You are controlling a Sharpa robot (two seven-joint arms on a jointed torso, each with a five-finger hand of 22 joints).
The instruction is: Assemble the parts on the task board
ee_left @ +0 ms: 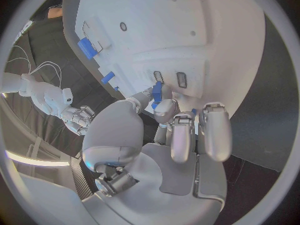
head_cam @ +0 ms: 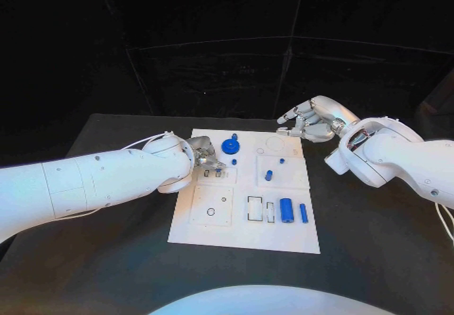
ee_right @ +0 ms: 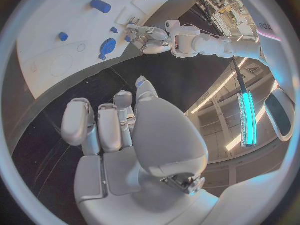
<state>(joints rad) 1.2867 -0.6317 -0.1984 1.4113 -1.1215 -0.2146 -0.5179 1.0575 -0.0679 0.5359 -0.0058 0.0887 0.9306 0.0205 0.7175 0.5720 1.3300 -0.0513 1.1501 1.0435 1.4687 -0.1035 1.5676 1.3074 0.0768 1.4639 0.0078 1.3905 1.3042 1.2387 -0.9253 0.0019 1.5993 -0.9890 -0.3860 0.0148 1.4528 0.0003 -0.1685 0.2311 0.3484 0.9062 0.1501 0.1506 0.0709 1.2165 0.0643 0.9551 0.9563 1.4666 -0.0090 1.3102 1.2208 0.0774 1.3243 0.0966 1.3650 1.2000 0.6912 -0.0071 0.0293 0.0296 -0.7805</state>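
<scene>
Fingertips [ee_left: 164, 106] of left hand [head_cam: 206, 159] pinching small blue part [ee_left: 157, 91] over task board [head_cam: 220, 226]; right hand [head_cam: 310, 122] beyond board's far edge, loosely curled, holding nothing.

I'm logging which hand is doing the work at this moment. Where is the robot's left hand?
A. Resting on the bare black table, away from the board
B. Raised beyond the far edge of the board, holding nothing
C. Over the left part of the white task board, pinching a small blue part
C: the left hand is over the white task board, a small blue part pinched in its fingers.
</scene>
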